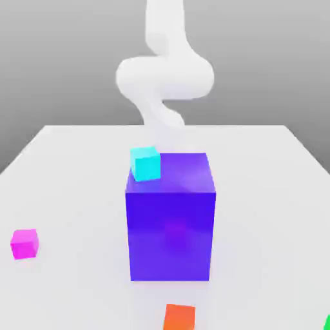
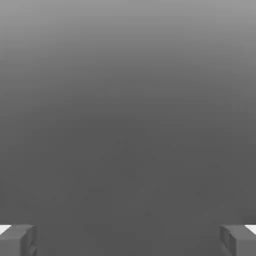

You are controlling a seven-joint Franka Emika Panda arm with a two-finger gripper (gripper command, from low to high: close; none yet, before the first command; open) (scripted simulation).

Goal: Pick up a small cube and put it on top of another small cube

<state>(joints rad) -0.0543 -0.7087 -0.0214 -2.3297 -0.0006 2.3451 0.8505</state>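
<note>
The small magenta-pink cube (image 1: 24, 243) rests on the white table at the exterior view's left, near the front. A sliver of the small green cube (image 1: 327, 323) shows at the front right corner of that view. My white arm (image 1: 164, 77) rises behind the table's far edge, well away from both cubes. In the hand view my gripper (image 2: 128, 241) is open, its grey fingertips (image 2: 17, 240) far apart with nothing between them and plain grey beyond.
A big blue-violet block (image 1: 171, 219) stands in the middle of the table (image 1: 271, 193). A cyan cube (image 1: 145, 162) sits on top of it, at the left. An orange cube (image 1: 178, 318) lies at the front edge.
</note>
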